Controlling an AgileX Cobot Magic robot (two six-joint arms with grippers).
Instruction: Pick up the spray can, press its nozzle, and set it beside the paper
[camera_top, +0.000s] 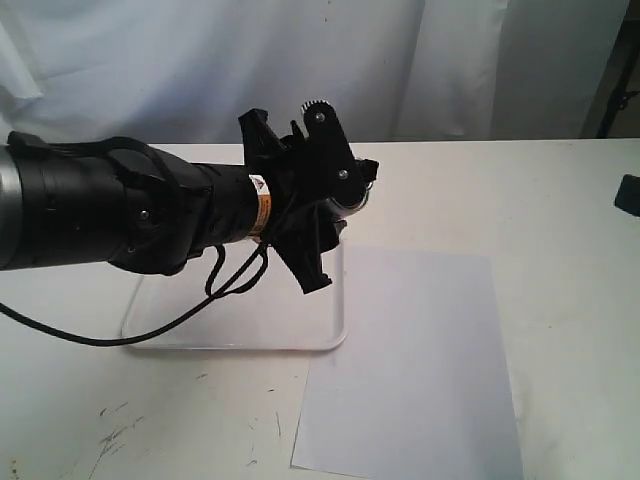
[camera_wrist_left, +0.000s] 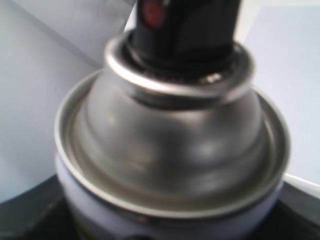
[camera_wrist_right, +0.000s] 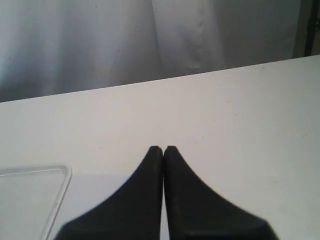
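Observation:
My left gripper (camera_top: 345, 195) is raised above the table and shut on the spray can (camera_top: 352, 203). Only the can's silver dome end shows past the black fingers in the exterior view. The left wrist view is filled by that silver dome (camera_wrist_left: 170, 150), with the black nozzle (camera_wrist_left: 185, 30) on top and a red dot on it. Dark fingers (camera_wrist_left: 27, 215) flank the can's body there. The paper (camera_top: 410, 370) lies flat on the table, below and to the right of the held can. My right gripper (camera_wrist_right: 163, 150) is shut on nothing, high over the table.
A white rounded tray with a raised rim (camera_top: 335, 340) sits under the left arm, touching the paper's left edge; its corner (camera_wrist_right: 62, 172) shows in the right wrist view. A black cable (camera_top: 150, 325) hangs from the arm. A white curtain (camera_top: 330, 60) backs the table.

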